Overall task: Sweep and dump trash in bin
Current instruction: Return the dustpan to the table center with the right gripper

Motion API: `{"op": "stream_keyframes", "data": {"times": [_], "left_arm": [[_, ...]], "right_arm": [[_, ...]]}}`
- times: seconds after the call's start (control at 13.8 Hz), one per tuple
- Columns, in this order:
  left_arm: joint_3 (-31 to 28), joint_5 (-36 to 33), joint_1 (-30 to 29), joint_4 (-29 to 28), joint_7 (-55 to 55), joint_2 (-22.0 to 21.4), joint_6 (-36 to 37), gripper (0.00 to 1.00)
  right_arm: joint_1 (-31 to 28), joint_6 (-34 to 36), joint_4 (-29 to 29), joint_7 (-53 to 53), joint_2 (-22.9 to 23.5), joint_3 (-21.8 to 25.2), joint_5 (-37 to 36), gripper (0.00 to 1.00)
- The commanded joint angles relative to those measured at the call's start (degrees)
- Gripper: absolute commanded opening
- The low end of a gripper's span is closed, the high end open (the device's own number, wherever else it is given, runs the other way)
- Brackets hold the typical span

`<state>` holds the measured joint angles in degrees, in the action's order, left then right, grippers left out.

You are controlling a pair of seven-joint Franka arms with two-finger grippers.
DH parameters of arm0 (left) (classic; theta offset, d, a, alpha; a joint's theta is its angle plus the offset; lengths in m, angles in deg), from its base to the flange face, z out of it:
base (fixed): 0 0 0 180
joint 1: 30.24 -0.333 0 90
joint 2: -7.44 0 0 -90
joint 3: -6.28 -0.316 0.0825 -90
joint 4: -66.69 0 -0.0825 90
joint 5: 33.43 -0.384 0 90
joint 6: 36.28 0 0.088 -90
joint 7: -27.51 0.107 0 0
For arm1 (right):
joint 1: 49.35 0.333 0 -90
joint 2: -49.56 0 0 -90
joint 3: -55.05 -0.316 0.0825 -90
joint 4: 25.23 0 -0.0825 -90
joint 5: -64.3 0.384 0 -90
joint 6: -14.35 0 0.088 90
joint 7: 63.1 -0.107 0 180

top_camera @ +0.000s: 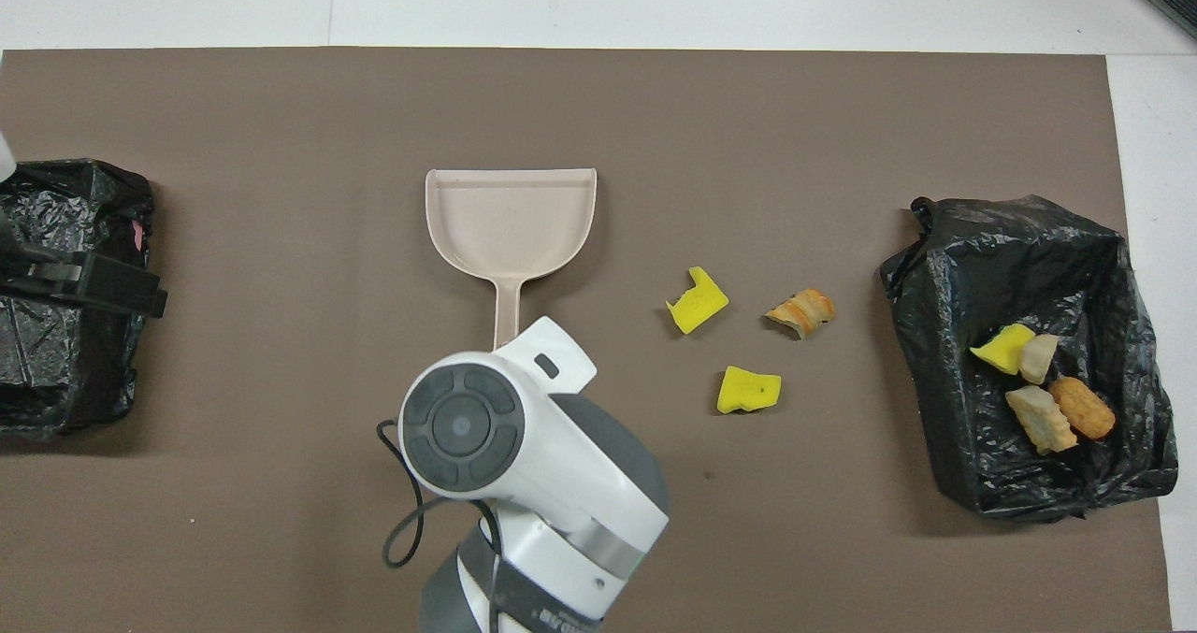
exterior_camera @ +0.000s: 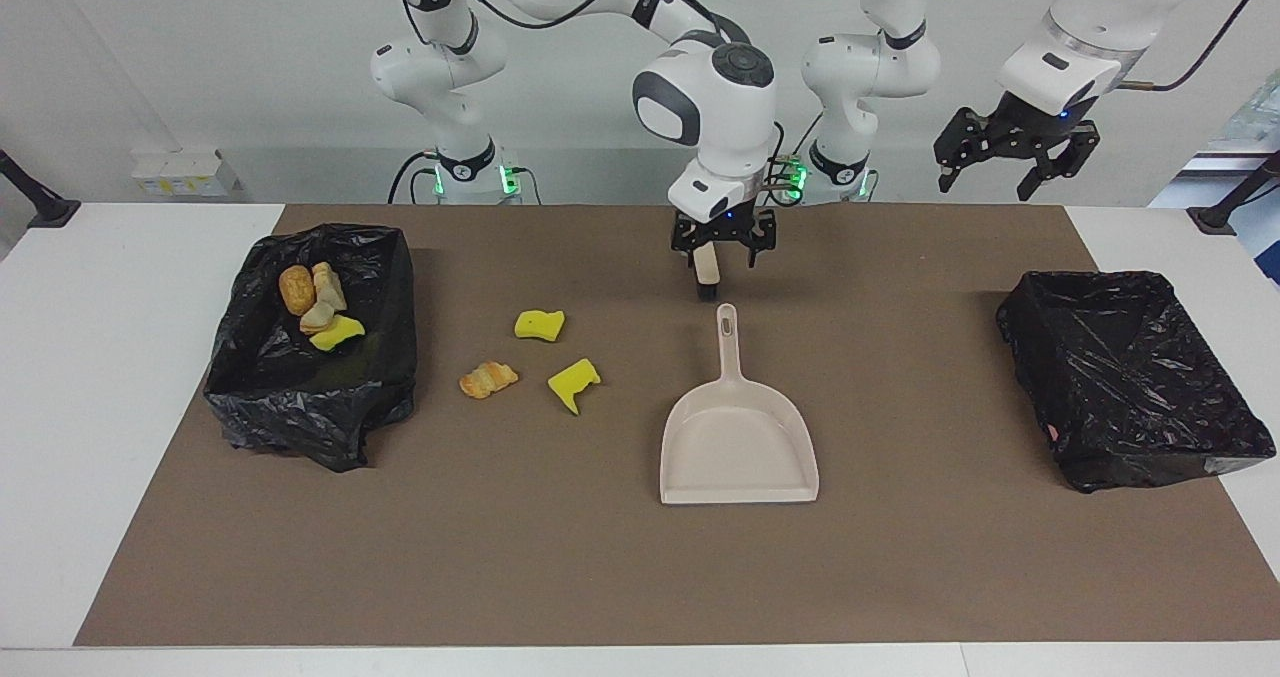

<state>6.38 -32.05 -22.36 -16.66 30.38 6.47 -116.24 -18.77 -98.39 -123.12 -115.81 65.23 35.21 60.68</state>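
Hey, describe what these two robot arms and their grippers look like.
Both arms are glossy white with rounded joints, dark grey joint caps and black cables looped alongside. Green lights glow at their bases. The right gripper and left gripper are black two-finger units on white wrists, each with a small blue light. The right arm's round cap has dark segmented pads.

Facing view high across the table (exterior_camera: 150,357), overhead view steeply down (half-turned), both sharing the dustpan (exterior_camera: 738,442).

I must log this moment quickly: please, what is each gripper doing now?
Right gripper: open over a beige brush, just above the dustpan handle's tip.
Left gripper: open, empty, waiting in the air near the empty bin.
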Motion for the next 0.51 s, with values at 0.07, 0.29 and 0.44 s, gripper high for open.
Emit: {"op": "stream_keyframes", "data": {"times": [0.07, 0.29, 0.44], "left_arm": [[0.5, -0.8, -0.7, 0.7, 0.7, -0.1, 1.1, 1.00], [0.4, -0.8, -0.7, 0.7, 0.7, -0.1, 1.2, 1.00], [0.5, -0.8, -0.7, 0.8, 0.7, -0.2, 1.2, 1.00]], "right_arm": [[3.5, -3.2, -16.6, -0.7, -11.3, 0.1, 5.2, 1.00], [7.1, -6.5, -24.1, -0.7, -15.3, 0.2, 11.5, 1.00], [9.4, -7.0, -25.6, -1.3, -14.4, 0.2, 11.5, 1.00]]}}
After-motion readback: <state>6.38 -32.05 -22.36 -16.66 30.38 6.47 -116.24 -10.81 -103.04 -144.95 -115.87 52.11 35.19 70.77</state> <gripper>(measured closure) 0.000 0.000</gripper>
